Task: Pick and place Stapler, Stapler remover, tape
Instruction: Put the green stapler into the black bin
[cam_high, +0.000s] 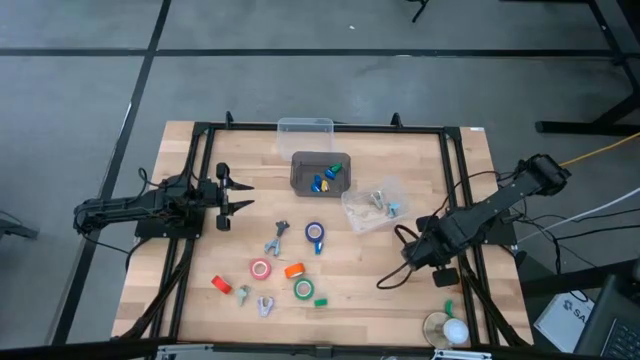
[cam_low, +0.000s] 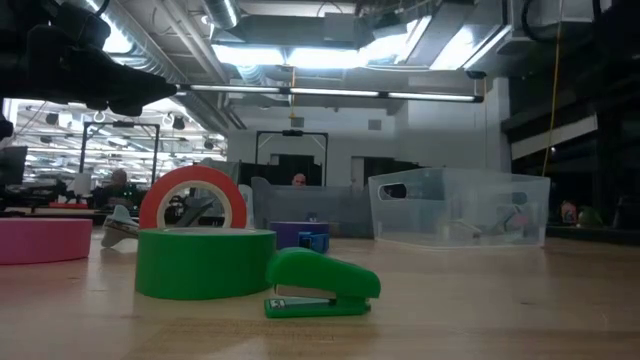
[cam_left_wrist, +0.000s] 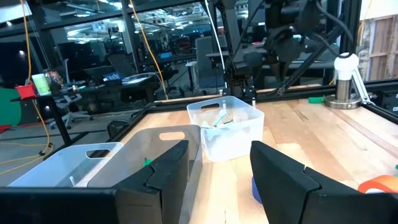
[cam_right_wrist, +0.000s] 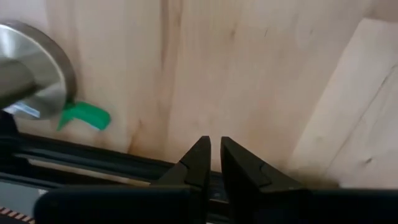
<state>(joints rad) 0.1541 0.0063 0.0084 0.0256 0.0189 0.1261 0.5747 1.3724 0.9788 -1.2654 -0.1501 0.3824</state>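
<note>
I see both grippers empty, left gripper (cam_high: 243, 194) open, right gripper (cam_right_wrist: 214, 163) nearly closed, tape rolls (cam_high: 261, 269) and, I think, staplers (cam_low: 321, 283) unpicked.

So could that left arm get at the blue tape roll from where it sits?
Probably yes. The left gripper is open and holds nothing, and bare table lies between it and the blue tape roll; only a small grey stapler remover sits nearby.

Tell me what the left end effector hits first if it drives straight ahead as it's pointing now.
Probably the dark bin. The open left end effector points across the table toward it, with bare wood between. Height is unclear, so it might pass above the rim.
</note>
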